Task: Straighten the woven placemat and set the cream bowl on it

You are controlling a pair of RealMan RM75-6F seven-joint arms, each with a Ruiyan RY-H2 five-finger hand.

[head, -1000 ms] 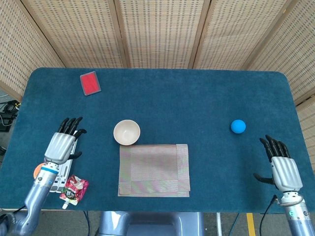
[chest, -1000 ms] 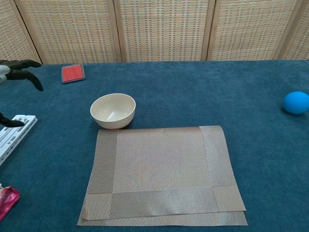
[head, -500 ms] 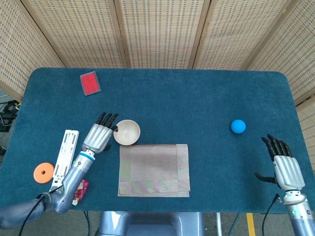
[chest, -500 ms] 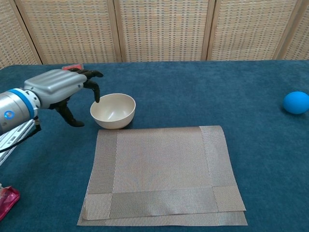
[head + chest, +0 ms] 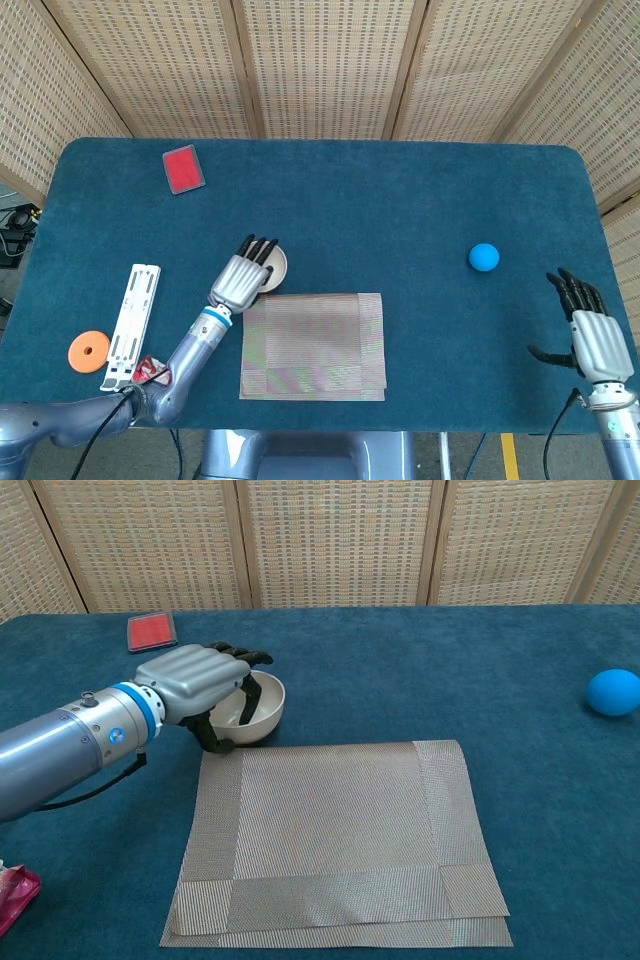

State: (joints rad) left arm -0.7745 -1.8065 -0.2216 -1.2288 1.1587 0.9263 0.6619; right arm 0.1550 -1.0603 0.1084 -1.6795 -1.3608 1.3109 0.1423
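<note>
Chest view showed your left hand (image 5: 195,680) over the cream bowl (image 5: 262,712), fingers (image 5: 250,692) curled inside its rim; whether they clamped it was unclear.

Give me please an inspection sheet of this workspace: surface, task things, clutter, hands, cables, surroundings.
Surface: table covered in dark blue cloth.
Task things: woven placemat lies near the front edge, its front part folded double; cream bowl stands upright on the cloth just behind the mat's far left corner, not on it.
Clutter: red card far left; blue ball right; white strip, orange ring and a red pouch front left.
Hands: left hand is over the bowl, fingers curled over its rim, full grip unclear; right hand hovers open at the right edge.
Cables: black cable along the left arm.
Surroundings: wicker screen panels behind.
</note>
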